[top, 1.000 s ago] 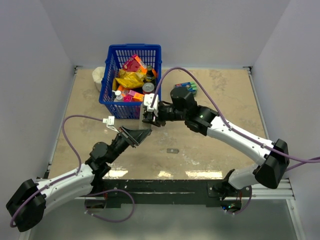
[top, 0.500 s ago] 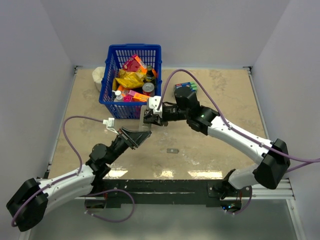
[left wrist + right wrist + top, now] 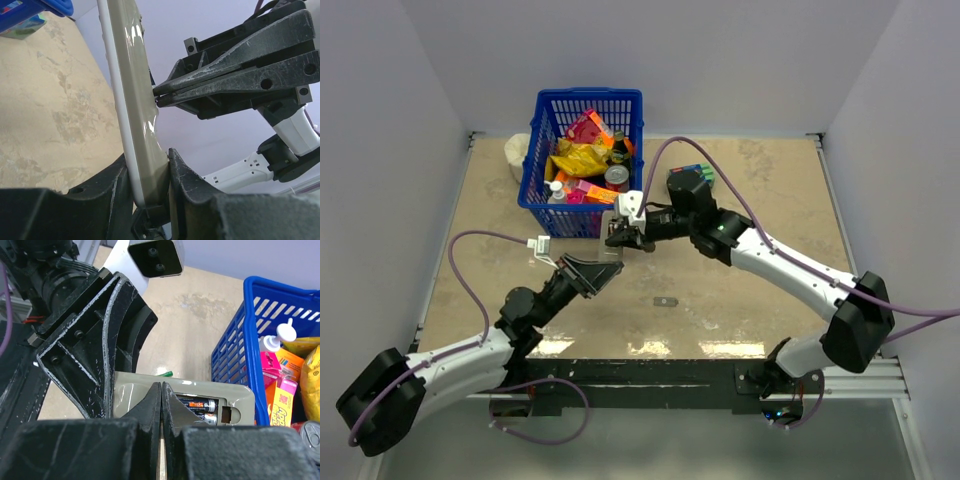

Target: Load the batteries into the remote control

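Our left gripper [image 3: 148, 172] clamped on the lower end of the remote control [image 3: 131, 100], our right gripper [image 3: 161, 392] fully closed on nothing, tips at the open compartment, the batteries [image 3: 199, 404] seated inside, just beside them.

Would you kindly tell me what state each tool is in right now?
Left tool: closed, holding the remote control.
Right tool: closed, nothing visibly held, tips against the remote control.

Both arms reach inward, the left hand [image 3: 150, 172] clamped, the right hand [image 3: 161, 388] pinched fully closed.
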Controlling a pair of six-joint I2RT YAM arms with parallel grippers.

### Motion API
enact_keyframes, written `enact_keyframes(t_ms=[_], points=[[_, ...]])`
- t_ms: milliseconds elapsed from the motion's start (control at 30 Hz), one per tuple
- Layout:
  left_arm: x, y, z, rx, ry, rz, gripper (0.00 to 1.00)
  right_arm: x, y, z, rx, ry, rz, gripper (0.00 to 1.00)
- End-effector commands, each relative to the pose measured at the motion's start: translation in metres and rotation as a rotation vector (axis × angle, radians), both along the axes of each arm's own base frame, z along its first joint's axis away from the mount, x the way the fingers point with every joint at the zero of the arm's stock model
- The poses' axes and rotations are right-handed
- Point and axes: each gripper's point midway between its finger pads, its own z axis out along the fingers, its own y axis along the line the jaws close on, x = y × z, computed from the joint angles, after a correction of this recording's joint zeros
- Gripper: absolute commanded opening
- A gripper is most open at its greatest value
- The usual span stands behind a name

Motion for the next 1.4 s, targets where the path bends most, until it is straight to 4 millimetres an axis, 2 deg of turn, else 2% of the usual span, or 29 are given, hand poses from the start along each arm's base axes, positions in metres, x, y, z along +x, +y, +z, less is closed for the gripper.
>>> enact_keyframes(t_ms=[0, 33, 233, 300, 333, 467, 533, 667, 733, 867, 900, 967, 1067, 1133, 1167, 1200, 1233, 1367], points=[[-0.067, 0.018, 0.12, -0.287, -0.469, -0.149, 0.0, 0.02, -0.007, -0.026, -0.013, 0.088, -0.081, 0.0], [-0.068, 0.018, 0.121, -0.289, -0.475, -0.152, 0.0, 0.026, -0.008, -0.023, 0.031, 0.092, -0.084, 0.0], [-0.076, 0.019, 0.128, -0.309, -0.531, -0.175, 0.0, 0.006, 0.004, -0.014, 0.173, 0.235, 0.036, 0.0], [-0.078, 0.019, 0.129, -0.313, -0.54, -0.183, 0.0, 0.001, 0.005, -0.02, 0.188, 0.291, 0.047, 0.0], [-0.079, 0.02, 0.13, -0.318, -0.546, -0.183, 0.0, 0.003, 0.007, -0.014, 0.217, 0.269, 0.048, 0.0], [-0.078, 0.02, 0.13, -0.316, -0.545, -0.175, 0.0, 0.008, 0.007, -0.018, 0.214, 0.269, 0.022, 0.0], [-0.073, 0.02, 0.124, -0.303, -0.517, -0.159, 0.0, 0.01, 0.006, -0.013, 0.204, 0.262, 0.012, 0.0], [-0.055, 0.017, 0.104, -0.254, -0.419, -0.108, 0.0, 0.011, 0.004, 0.016, 0.202, 0.214, 0.003, 0.0], [-0.045, 0.018, 0.09, -0.229, -0.357, -0.07, 0.0, 0.012, 0.001, 0.039, 0.216, 0.193, -0.013, 0.01], [-0.029, 0.017, 0.073, -0.192, -0.279, -0.033, 0.0, 0.006, -0.003, 0.08, 0.251, 0.153, -0.003, 0.22], [-0.026, 0.017, 0.069, -0.188, -0.261, -0.025, 0.0, 0.005, -0.005, 0.092, 0.263, 0.144, -0.002, 0.31], [-0.022, 0.016, 0.065, -0.187, -0.242, -0.019, 0.0, -0.001, -0.01, 0.113, 0.296, 0.131, -0.012, 0.38], [-0.02, 0.016, 0.064, -0.19, -0.234, -0.013, 0.0, 0.001, -0.022, 0.129, 0.343, 0.126, -0.101, 0.51], [-0.02, 0.016, 0.065, -0.191, -0.237, -0.015, 0.0, 0.003, -0.028, 0.135, 0.379, 0.151, -0.159, 0.57], [-0.02, 0.015, 0.064, -0.188, -0.238, -0.016, 0.0, 0.009, -0.033, 0.133, 0.393, 0.183, -0.223, 0.64], [-0.02, 0.015, 0.066, -0.189, -0.241, -0.016, 0.0, 0.006, -0.039, 0.141, 0.42, 0.182, -0.246, 0.68], [-0.02, 0.015, 0.066, -0.189, -0.244, -0.016, 0.0, 0.009, -0.042, 0.14, 0.433, 0.206, -0.286, 0.7], [-0.021, 0.014, 0.069, -0.189, -0.264, -0.021, 0.0, 0.013, -0.051, 0.121, 0.439, 0.372, -0.4, 0.82]])
